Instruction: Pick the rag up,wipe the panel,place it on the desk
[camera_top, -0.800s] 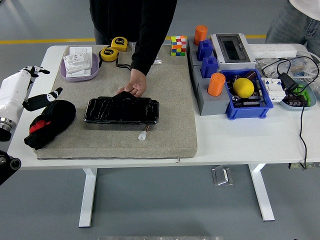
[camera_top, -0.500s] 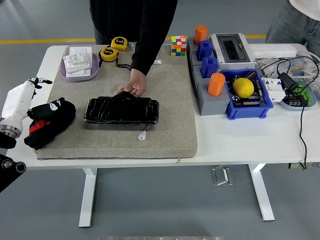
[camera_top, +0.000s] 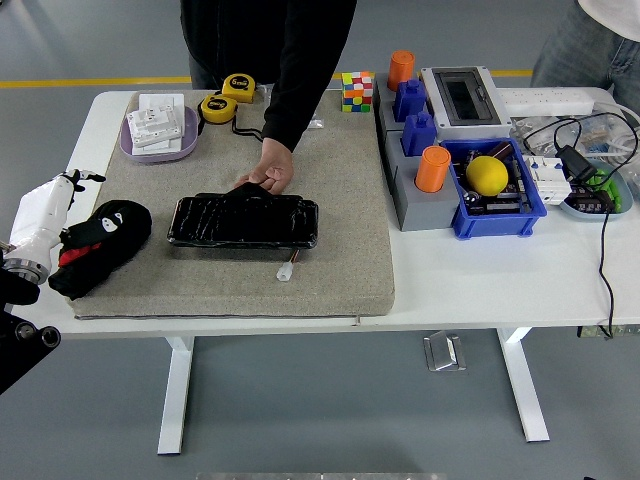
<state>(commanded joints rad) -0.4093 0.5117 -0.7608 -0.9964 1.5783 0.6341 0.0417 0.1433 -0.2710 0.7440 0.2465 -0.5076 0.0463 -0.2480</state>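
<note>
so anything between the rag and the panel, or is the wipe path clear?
Nothing visible on the mat between the black rag and the panel. But a person's hand grips the panel's far edge, so it sits on part of the surface to wipe. The left hand is beside the rag.
</note>
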